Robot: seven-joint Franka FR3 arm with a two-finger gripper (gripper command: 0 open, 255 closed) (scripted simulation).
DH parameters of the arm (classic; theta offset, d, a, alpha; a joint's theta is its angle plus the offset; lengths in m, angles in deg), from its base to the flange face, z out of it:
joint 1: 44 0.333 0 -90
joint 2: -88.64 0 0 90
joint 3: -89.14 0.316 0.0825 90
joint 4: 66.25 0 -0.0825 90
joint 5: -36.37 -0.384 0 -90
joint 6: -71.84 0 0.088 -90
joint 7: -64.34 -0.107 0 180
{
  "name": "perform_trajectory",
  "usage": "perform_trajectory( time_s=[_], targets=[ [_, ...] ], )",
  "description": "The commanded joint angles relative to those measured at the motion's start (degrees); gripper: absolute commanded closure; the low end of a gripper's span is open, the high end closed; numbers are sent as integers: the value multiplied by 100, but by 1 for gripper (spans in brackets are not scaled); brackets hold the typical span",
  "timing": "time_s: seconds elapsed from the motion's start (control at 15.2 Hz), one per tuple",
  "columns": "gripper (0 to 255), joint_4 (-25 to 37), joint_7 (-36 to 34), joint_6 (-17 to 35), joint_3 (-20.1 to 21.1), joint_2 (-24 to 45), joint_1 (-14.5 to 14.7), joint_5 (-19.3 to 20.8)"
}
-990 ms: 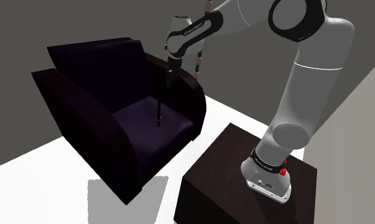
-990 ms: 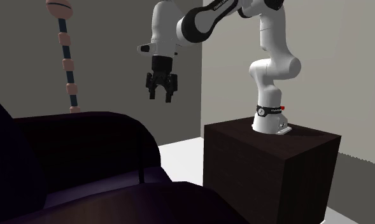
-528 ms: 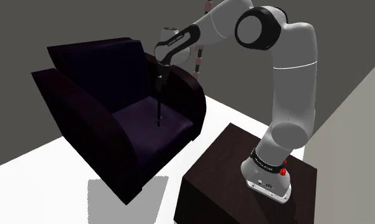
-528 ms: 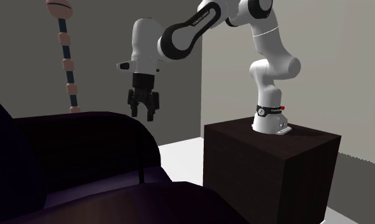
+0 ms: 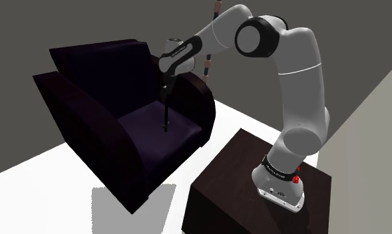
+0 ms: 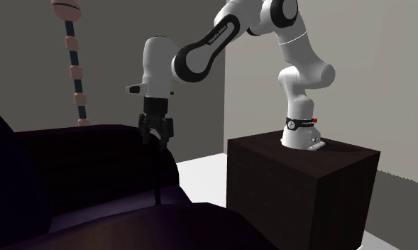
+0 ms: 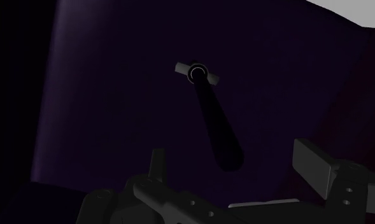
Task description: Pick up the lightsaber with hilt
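The step in hand is the approach, close to its end. The lightsaber (image 5: 166,113) stands nearly upright on the seat (image 5: 154,126) of a dark purple armchair (image 5: 88,113), a thin dark rod with a small cross-piece at its foot where it meets the cushion. The gripper (image 5: 166,85) hangs point-down right over the rod's top end, with the arm (image 5: 301,80) arched across from the stand (image 5: 221,173). In the second exterior view the gripper (image 6: 156,131) sits at the very top of the lightsaber (image 6: 157,177), in front of the armchair's far armrest. In the wrist view the gripper (image 7: 233,158) is spread wide and holds nothing. Its fingers (image 7: 313,167) stand well apart on either side of the near end of the lightsaber (image 7: 211,114), and neither touches it. The rod runs away from the camera down to the purple seat (image 7: 116,95). It lies a little nearer one finger than the other, so the centring looks fair but not exact. The next move, as I judge it, is a short straight drop so the fingers bracket a good length of the rod, then a firm close before lifting. The rod is slim and free-standing, so a sideways nudge on the way down could tip it onto the cushion. The descent should therefore keep to the rod's own axis.
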Motion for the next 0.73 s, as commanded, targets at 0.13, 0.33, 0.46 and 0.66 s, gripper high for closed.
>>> perform_trajectory(
  time_s=[0.13,0.33,0.46,0.66],
  targets=[
    [255,-19,15,96,8,74,-8,-12],
    [255,-12,14,94,8,79,-8,-12],
    [255,-11,14,94,8,80,-8,-12],
    [255,-8,14,92,8,81,-8,-12]
  ],
)
